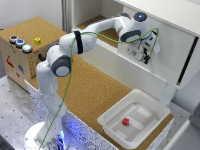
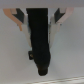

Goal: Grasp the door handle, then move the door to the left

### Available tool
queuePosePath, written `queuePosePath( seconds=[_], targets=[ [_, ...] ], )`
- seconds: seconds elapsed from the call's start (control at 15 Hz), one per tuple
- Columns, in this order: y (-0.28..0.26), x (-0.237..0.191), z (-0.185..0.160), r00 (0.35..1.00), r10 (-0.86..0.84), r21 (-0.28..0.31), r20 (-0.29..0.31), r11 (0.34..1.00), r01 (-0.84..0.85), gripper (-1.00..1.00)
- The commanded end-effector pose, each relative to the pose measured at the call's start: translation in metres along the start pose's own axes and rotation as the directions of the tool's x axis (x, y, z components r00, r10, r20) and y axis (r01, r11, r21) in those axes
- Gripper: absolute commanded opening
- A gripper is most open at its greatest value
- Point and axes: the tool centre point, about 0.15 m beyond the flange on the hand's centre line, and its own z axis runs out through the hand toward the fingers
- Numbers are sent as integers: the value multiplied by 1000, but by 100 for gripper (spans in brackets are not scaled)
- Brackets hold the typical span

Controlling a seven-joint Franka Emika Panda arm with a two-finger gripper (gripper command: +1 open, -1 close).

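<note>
The door [image 1: 170,47] is a large flat white panel with a thin dark side edge, at the exterior view's right. My gripper [image 1: 145,56] is pressed up against its face, with the arm reaching across from the left. In the wrist view a black door handle [image 2: 40,40] runs between my two fingers [image 2: 20,17], in front of the white door [image 2: 70,55]. The fingers sit tight against both sides of the handle. In the exterior view the handle shows as a dark piece at my fingers.
A shallow white tray [image 1: 107,122] holding a red cube [image 1: 126,121] stands on the cork surface [image 1: 95,90] at the front right. A wooden box [image 1: 20,55] with buttons stands at the left. The white cabinet top slab [image 1: 165,12] lies above the door.
</note>
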Motion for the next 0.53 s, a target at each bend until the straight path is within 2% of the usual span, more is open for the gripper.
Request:
queuePosePath(
  seconds=[0.0, 0.47],
  targets=[
    [-56, -34, 29, 993, 19, -95, -114, 995, -29, -100],
    [-111, -40, 30, 991, -54, -55, -122, 997, 47, -100]
  ],
)
